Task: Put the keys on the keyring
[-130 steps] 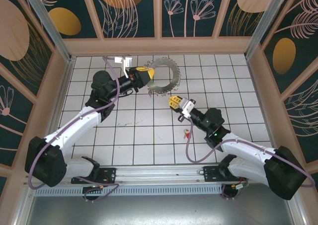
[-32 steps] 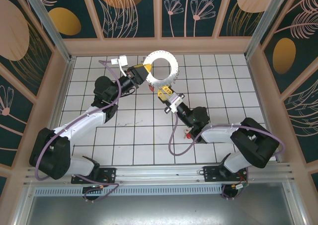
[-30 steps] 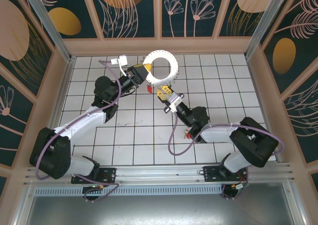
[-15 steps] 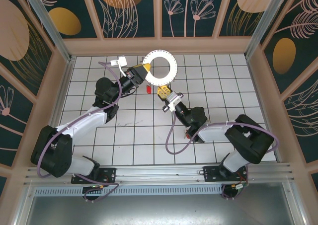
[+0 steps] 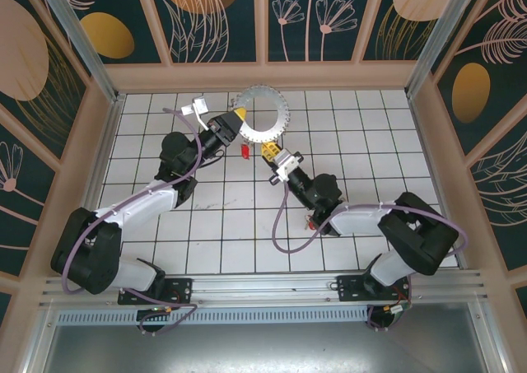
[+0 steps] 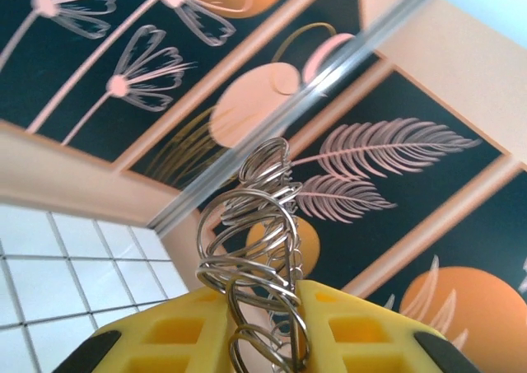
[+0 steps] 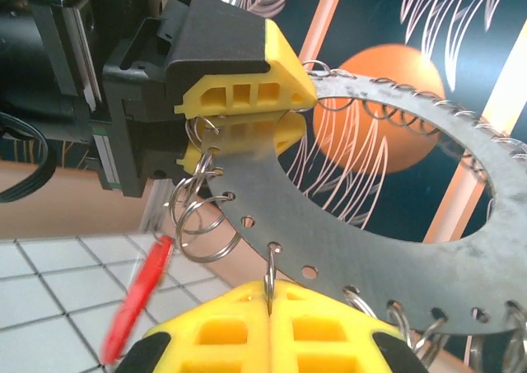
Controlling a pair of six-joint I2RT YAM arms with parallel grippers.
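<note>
Since a second ago the right gripper (image 7: 270, 295) has crept in under the keyring (image 7: 370, 225) and its jaws have pressed together, with a thin wire loop (image 7: 269, 266) from the rim running down into their seam. The left gripper (image 7: 247, 114) pinches the ring's flat edge and holds it up off the tiles. One red-headed key (image 7: 138, 295) dangles just below that grip (from what, I cannot tell, as it is blurred). A second key (image 5: 310, 220) lies on the floor beside the right arm.

To my eye the ring is thin sheet metal: stiff, light and slick, so it is best clamped on the bare flat between loops. The loops look springy and fiddly. The keys weigh nothing and will swing, so take them by the red head.
</note>
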